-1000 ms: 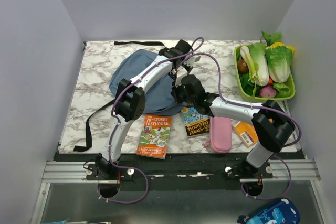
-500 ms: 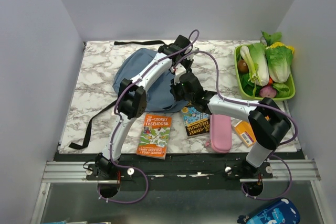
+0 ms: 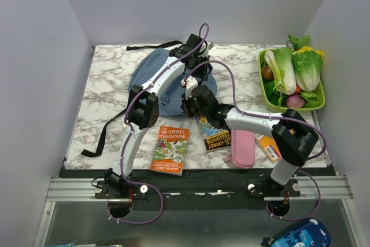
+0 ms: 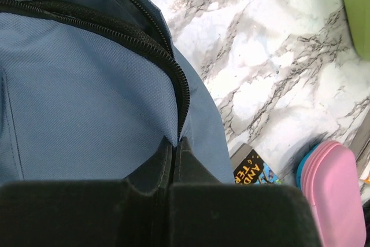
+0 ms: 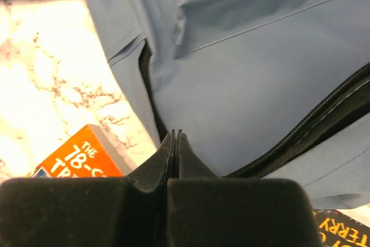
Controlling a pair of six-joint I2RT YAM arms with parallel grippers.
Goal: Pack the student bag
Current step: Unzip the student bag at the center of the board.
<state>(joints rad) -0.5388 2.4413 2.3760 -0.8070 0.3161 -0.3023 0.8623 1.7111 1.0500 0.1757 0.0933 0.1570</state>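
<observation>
Top view, upper centre: the bag (image 3: 149, 72) lies slumped on the marble table (image 3: 104, 88). My left gripper (image 4: 174, 138) and right gripper (image 5: 174, 132) are each pinched tight on its fabric beside the zip (image 4: 173, 67). I judge a thin pinch could slip, or a pull could drag the bag over the books (image 3: 171, 150) below. The zip is partly open and I see nothing inside. The green tray (image 3: 289, 109), upper right, holds vegetables (image 3: 300, 67). The pink case (image 3: 243, 147) lies outside the bag.
</observation>
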